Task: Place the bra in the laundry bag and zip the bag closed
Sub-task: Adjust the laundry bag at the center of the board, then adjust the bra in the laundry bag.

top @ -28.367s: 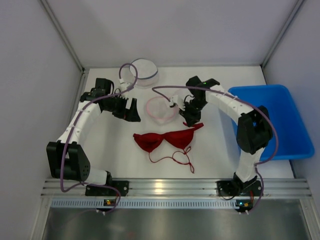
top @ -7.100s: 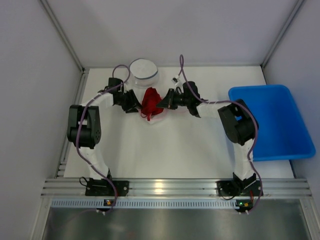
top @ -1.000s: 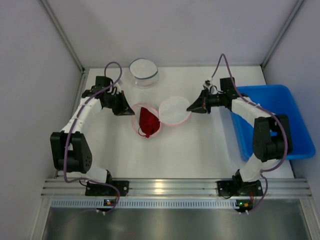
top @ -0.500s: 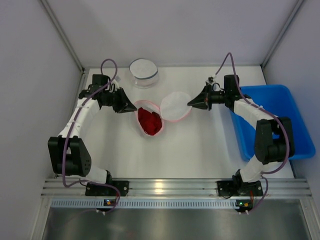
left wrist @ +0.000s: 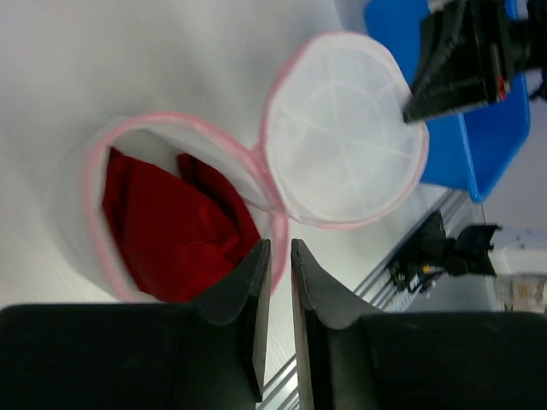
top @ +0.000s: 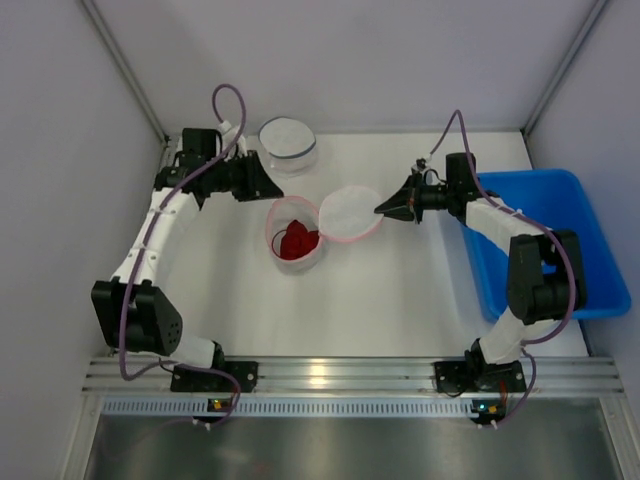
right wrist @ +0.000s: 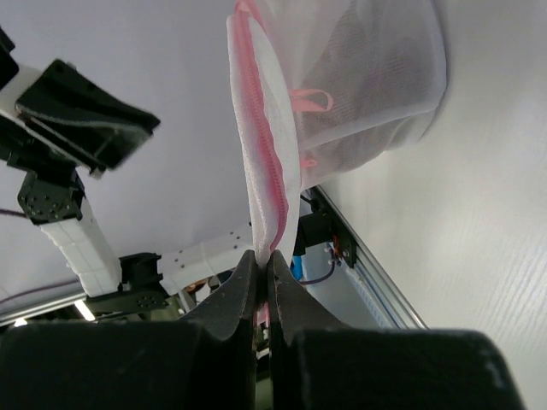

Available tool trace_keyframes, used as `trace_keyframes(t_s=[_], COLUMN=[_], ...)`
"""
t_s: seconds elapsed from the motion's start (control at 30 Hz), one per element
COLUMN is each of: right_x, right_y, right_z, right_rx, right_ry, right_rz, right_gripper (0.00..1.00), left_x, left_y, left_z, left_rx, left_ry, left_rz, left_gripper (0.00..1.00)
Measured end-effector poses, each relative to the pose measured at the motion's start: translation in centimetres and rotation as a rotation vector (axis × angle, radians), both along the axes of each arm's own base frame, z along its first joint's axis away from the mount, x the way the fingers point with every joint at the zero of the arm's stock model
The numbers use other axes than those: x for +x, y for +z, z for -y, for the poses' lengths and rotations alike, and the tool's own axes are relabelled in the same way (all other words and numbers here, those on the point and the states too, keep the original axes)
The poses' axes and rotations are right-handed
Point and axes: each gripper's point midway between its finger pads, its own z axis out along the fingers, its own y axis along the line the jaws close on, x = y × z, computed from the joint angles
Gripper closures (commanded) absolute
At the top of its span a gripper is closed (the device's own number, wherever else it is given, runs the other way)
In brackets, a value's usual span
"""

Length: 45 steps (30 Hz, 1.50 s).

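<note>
Mesh pink-rimmed white laundry bag (top: 269, 228) looked limp, best taken by its rim: right gripper (right wrist: 263, 258) pinched its round lid (top: 348, 212), left gripper (left wrist: 280, 249) hung slightly parted, empty.

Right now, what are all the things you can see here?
laundry bag: one, white mesh with a pink edge, middle of the table, round lid flipped open
bra: one, red, bunched up inside the open laundry bag
second mesh bag: one, white with a dark edge, at the back of the table
tub: one, blue, at the right side
table: one, white, under everything
left gripper: one, black, slightly open, holding nothing, beside the laundry bag
right gripper: one, black, pinching the lid's pink edge
</note>
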Motion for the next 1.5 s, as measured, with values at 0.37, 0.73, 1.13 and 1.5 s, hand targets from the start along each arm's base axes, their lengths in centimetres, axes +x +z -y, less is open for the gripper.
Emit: trace_keyframes(t_s=[0.37,0.73,1.13,1.5], right_x=[0.0,-0.2,0.5,1.0], right_y=[0.0,0.8,6.0,4.9], right_z=[0.0,-0.2,-0.6,-0.2], right_rx=[0.002,0.033,0.178,0.029], right_ry=[0.000,0.016,0.009,0.002], right_rz=[-0.005,-0.011,0.033,0.105], right_gripper=[1.00,1.00,1.00,1.00], left_x=[-5.3,-2.7,0.8,-1.5], left_y=[-6.0,-16.0,-19.6,-4.7], left_z=[7.7,6.3,4.5,7.4], left_rx=[0.111,0.339,0.495,0.256], left_ry=[-0.248,-0.140,0.012,-0.121], left_rz=[-0.080,-0.270,-0.247,0.109], left_gripper=[1.00,1.00,0.99,0.38])
